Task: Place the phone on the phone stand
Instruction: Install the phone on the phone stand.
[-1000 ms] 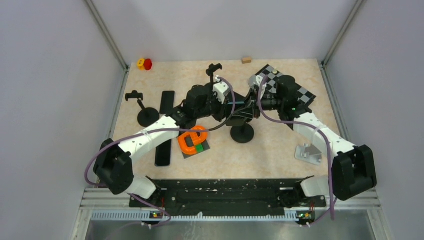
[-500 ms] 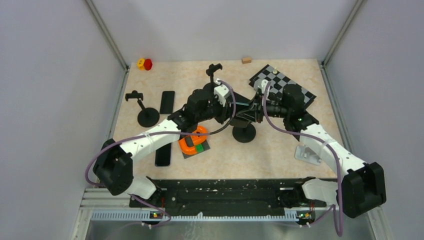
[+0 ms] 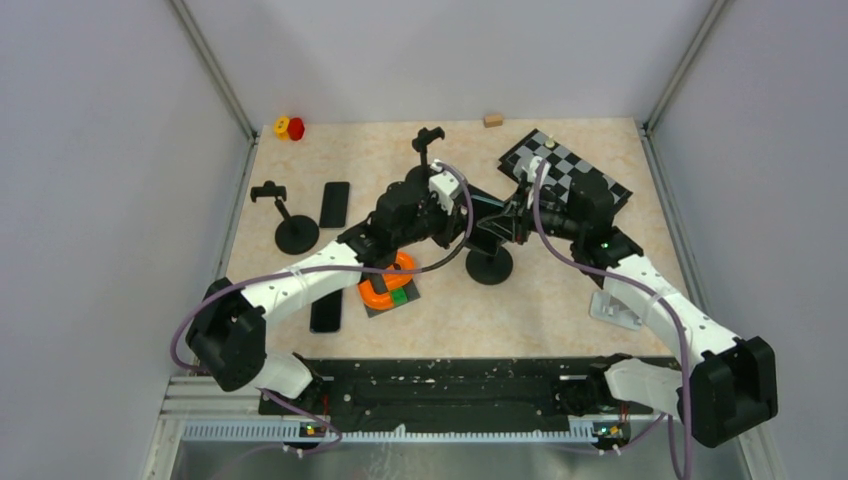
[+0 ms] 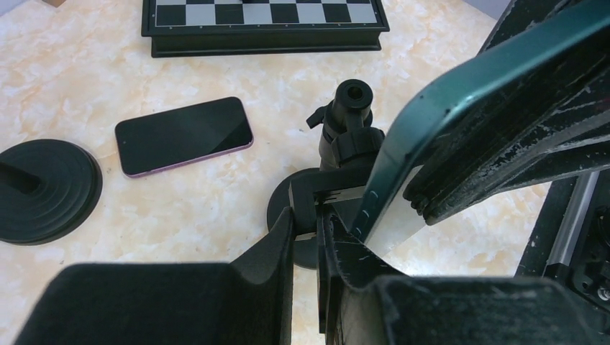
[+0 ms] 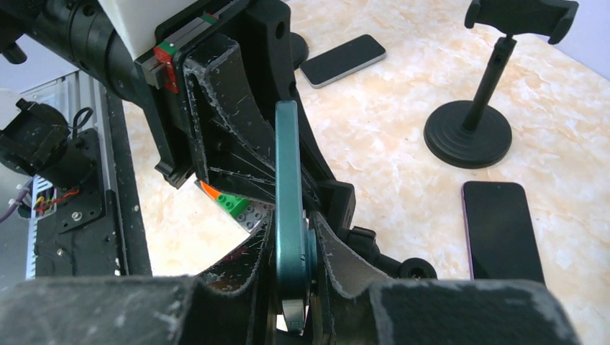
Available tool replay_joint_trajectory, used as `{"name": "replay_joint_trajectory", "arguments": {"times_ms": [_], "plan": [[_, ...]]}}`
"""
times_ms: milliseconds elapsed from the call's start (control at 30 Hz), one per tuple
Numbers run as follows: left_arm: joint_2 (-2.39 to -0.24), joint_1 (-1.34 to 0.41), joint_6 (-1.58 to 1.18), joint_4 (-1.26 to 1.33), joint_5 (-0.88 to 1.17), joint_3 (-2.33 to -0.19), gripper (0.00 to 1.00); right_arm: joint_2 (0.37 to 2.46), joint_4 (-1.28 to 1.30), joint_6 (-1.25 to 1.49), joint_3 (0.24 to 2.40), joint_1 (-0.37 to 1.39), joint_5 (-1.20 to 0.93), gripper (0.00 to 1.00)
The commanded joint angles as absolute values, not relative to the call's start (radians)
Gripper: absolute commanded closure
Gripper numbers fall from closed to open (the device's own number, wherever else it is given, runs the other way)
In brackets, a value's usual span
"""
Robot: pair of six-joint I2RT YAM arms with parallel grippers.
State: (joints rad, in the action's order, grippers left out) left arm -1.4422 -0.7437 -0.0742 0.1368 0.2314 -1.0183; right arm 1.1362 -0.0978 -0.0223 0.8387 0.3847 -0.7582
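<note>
Chessboard, orange ring, maybe wooden block

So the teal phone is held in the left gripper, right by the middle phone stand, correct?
Not quite: the teal phone is held in the right gripper, right by the middle phone stand. The right wrist view shows it edge-on between that gripper's own fingers. The left gripper looks closed on the stand's clamp instead.

The table is lit brightly and evenly from above, and only faint, soft shadows are cast. In both wrist views the jaws at the bottom edge are blurred, while the table is kept sharp.
</note>
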Motion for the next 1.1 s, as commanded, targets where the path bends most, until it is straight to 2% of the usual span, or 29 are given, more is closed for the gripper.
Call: {"name": "replay_joint_trajectory", "arguments": {"times_ms": [0,1067], "plan": [[-1.419,-0.748,-0.067,0.084,0.201,-1.009,1.00,1.121,-0.055,-0.058,0.824,0.356,-0.487,1.00],[-1.447,-0.825,-0.094,0.004,0.238,-1.085,1.00,1.112,-0.052,-0.086,0.772,0.372,-0.282,1.00]]}}
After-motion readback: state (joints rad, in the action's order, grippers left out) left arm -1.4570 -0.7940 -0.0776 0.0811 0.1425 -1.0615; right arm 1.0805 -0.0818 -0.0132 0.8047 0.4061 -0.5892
